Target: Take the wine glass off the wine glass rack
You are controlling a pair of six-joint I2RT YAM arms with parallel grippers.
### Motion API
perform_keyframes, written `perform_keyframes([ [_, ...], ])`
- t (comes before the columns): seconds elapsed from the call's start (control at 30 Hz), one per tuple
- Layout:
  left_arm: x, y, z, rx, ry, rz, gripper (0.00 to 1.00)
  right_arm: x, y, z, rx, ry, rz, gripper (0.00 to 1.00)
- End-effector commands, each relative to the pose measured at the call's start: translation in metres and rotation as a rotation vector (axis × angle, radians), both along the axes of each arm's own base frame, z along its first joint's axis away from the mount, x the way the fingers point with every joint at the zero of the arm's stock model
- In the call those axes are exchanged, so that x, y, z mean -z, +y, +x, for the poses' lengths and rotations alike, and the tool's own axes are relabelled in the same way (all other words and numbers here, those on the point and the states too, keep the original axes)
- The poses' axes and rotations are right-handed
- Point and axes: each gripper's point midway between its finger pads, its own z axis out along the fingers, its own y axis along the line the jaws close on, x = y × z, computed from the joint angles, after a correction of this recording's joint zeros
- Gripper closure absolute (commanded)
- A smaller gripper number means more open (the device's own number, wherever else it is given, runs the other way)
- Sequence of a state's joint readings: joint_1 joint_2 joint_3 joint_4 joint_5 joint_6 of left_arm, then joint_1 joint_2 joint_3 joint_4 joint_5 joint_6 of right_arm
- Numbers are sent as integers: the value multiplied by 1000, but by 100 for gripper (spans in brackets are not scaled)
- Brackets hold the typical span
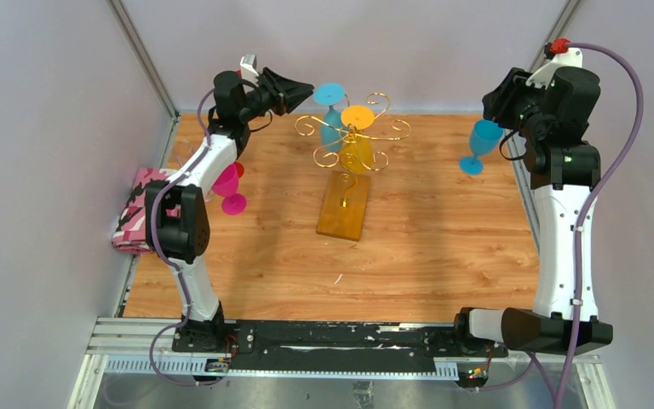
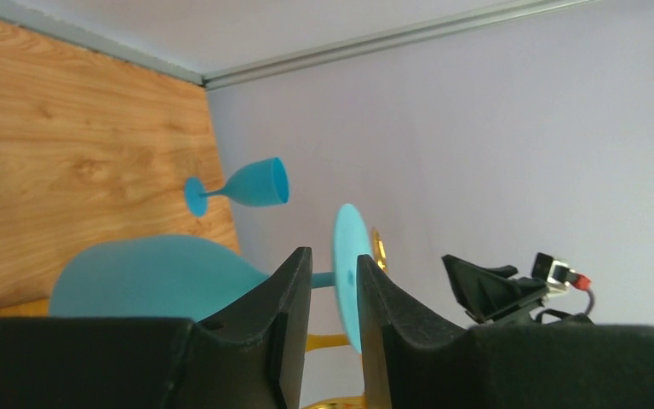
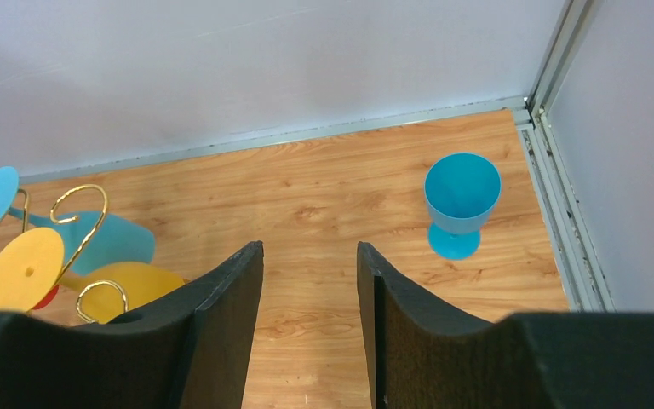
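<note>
The gold wire wine glass rack (image 1: 353, 141) stands on its amber base (image 1: 343, 209) mid-table. A blue wine glass (image 1: 330, 111) and a yellow wine glass (image 1: 358, 136) hang on it upside down. My left gripper (image 1: 306, 88) is mostly shut at the blue glass's foot. In the left wrist view the foot disc (image 2: 347, 273) stands edge-on just past my fingertips (image 2: 302, 264), with the stem (image 2: 324, 279) and the bowl (image 2: 153, 277) to its left. My right gripper (image 1: 492, 109) is open and empty, raised at the back right. In the right wrist view (image 3: 310, 247) only table shows between its fingers.
A second blue glass (image 1: 479, 145) stands upright on the table at the right, also in the right wrist view (image 3: 462, 200). A pink glass (image 1: 228, 187) stands by the left arm. A pink patterned cloth (image 1: 136, 209) lies at the left edge. Walls close the back and sides.
</note>
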State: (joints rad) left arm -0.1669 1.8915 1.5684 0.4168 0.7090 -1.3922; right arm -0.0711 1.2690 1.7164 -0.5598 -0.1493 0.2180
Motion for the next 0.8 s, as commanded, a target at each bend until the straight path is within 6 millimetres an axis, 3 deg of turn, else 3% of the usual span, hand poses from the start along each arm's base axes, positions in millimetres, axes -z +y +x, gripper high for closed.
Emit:
perform_keyframes([
  [0.0,10,-7,-9,-3,15,70,70,-14,10,-7,-29,-59,15,51],
  [0.43,11,-23,-17,36,7,81,70,-11,11,-6,-39,-63,9,51],
  [0.77,-16,-17,-24,11,-51,73,68,-12,14,-7,-56,-75,10,51],
])
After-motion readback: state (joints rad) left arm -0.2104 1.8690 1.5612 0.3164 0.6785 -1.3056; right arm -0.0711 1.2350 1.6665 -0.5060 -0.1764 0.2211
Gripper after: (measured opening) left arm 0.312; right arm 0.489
